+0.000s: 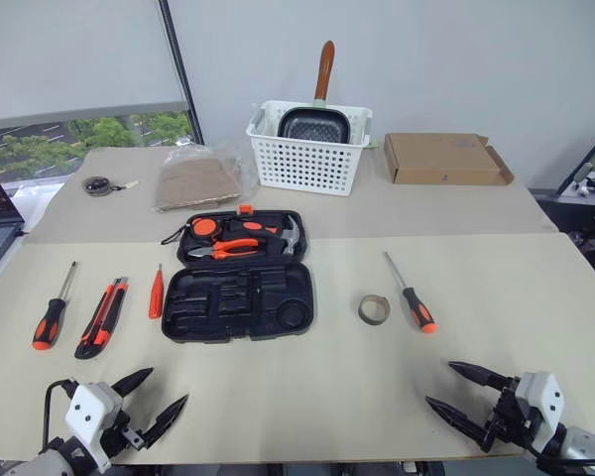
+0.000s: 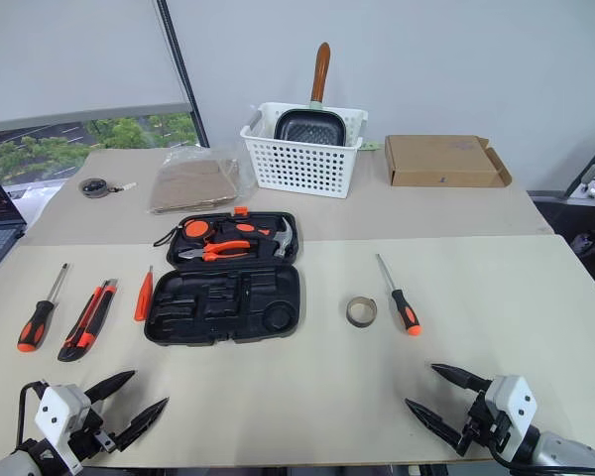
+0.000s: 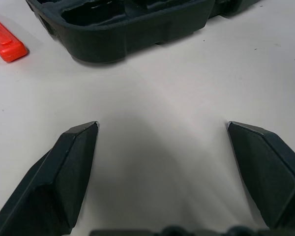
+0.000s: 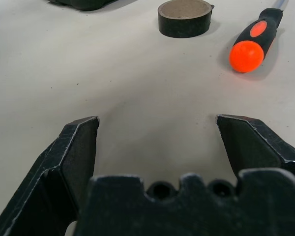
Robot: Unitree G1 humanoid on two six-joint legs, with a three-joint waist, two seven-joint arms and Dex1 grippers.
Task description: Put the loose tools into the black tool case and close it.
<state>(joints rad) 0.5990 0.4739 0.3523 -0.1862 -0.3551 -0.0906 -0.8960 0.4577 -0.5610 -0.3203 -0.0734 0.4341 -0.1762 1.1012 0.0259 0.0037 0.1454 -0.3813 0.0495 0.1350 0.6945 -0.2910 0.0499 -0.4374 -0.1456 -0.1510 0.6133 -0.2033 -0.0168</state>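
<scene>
Flat black plastic tool case (image 1: 236,302) lies open mid-surface. Right gripper (image 1: 460,393), fingers wide and empty, is nearer the orange-and-black-handled screwdriver (image 1: 411,295) (shaft pointing to the far edge); left gripper (image 1: 151,399) likewise.

Right gripper (image 4: 157,129) jaws spread, empty, over table (image 4: 113,88); tape roll (image 4: 185,18) beside screwdriver (image 4: 255,40).
</scene>
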